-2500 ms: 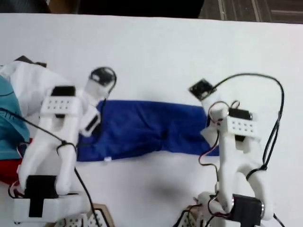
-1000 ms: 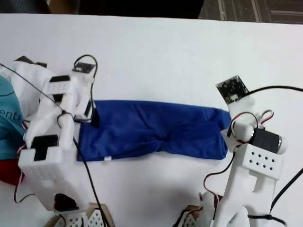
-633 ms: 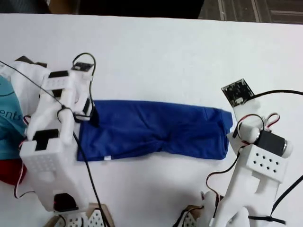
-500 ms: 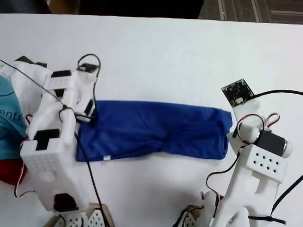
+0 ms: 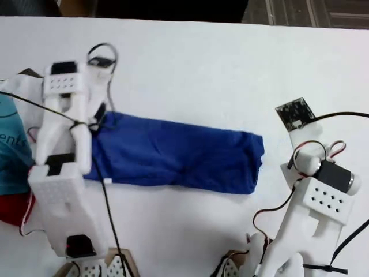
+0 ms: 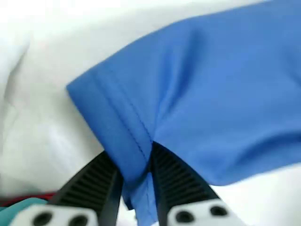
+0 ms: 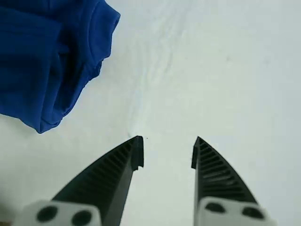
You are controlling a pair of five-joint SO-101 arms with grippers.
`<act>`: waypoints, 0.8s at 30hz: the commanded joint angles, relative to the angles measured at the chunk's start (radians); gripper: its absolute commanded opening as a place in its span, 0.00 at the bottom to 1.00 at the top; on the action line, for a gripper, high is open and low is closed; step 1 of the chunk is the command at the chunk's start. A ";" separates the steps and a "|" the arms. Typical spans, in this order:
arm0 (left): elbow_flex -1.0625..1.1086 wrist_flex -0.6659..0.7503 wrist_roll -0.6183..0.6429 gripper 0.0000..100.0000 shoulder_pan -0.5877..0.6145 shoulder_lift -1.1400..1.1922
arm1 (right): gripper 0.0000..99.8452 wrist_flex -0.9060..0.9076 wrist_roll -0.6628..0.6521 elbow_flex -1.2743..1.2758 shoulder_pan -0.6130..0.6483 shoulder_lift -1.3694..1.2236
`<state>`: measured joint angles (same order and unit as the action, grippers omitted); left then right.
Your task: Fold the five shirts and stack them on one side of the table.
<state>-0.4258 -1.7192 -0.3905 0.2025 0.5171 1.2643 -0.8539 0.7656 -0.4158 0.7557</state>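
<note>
One blue shirt (image 5: 173, 156) in hand, folded to long band, lying across middle of bench (image 5: 230, 63). My left jaws clamped tight on its hem, at end nearest pile of other shirts (image 5: 11, 144). My right jaws gaping, empty, near far end, not touching. Judged step: cross-fold. Next: left jaws carry held end over onto far end.
</note>
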 commanded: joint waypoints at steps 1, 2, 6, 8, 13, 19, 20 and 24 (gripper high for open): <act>-0.101 -0.066 0.041 0.02 -0.141 -0.034 | 0.18 -0.025 0.006 -0.003 -0.048 0.031; -0.097 -0.066 0.058 0.02 -0.183 -0.041 | 0.18 -0.035 0.008 -0.002 -0.071 0.027; -0.101 -0.066 0.109 0.02 -0.370 -0.058 | 0.18 -0.125 0.008 0.068 -0.186 0.027; -0.113 -0.066 0.114 0.02 -0.463 -0.058 | 0.18 -0.185 0.006 0.130 -0.243 0.027; -0.189 -0.063 0.080 0.02 -0.657 -0.058 | 0.18 -0.303 0.002 0.252 -0.367 0.027; -0.280 -0.051 0.051 0.02 -0.798 -0.048 | 0.18 -0.351 0.006 0.328 -0.483 0.027; -0.288 -0.035 0.051 0.02 -0.815 -0.048 | 0.18 -0.351 0.005 0.338 -0.493 0.027; -0.331 0.034 0.051 0.02 -0.861 -0.048 | 0.18 -0.351 0.005 0.387 -0.512 0.027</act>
<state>-0.6943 -1.7315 -0.3261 -0.6260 0.5171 0.9283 -0.8539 1.1400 -0.9114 0.7557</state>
